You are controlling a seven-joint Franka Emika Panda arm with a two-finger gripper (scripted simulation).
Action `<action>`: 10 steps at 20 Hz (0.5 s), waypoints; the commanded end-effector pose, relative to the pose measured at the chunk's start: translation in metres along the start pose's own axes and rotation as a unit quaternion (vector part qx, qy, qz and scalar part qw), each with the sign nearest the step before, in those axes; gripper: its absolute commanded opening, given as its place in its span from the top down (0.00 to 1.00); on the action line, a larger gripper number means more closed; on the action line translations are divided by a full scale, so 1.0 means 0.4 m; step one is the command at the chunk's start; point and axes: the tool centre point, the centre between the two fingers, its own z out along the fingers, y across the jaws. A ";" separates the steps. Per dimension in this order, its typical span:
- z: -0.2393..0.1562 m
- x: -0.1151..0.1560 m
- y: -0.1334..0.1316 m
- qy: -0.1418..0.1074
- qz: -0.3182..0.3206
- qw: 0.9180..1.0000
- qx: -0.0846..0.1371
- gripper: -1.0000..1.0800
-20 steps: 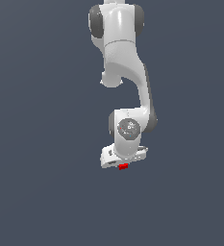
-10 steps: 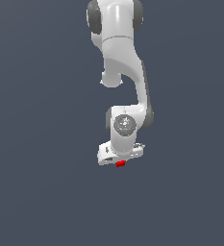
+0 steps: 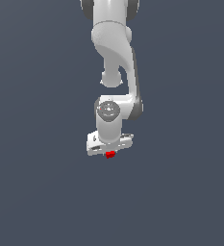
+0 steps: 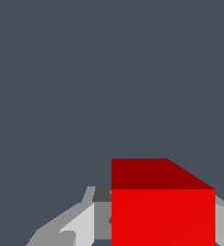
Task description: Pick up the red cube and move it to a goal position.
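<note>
The red cube (image 3: pixel 110 154) shows as a tiny red patch just under the white hand of the arm, in the middle of the exterior view. My gripper (image 3: pixel 109 153) is shut on it, and its fingers are mostly hidden behind the hand. In the wrist view the red cube (image 4: pixel 162 206) fills the space between the grey fingers (image 4: pixel 80 226), with one darker face and one bright face showing. Plain dark grey lies beyond it.
The white arm (image 3: pixel 114 53) comes down from the top of the exterior view. Around it there is only a uniform dark grey background, with no other objects, edges or goal marker visible.
The arm and gripper have drifted toward the exterior view's left and slightly upward, carrying the red cube along. The grip has not changed.
</note>
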 end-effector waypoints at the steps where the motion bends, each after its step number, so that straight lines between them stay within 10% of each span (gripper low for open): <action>1: -0.021 -0.034 0.031 0.000 0.000 1.000 0.000 1.00; 10: -0.070 -0.115 0.109 0.000 0.000 1.000 0.000 1.00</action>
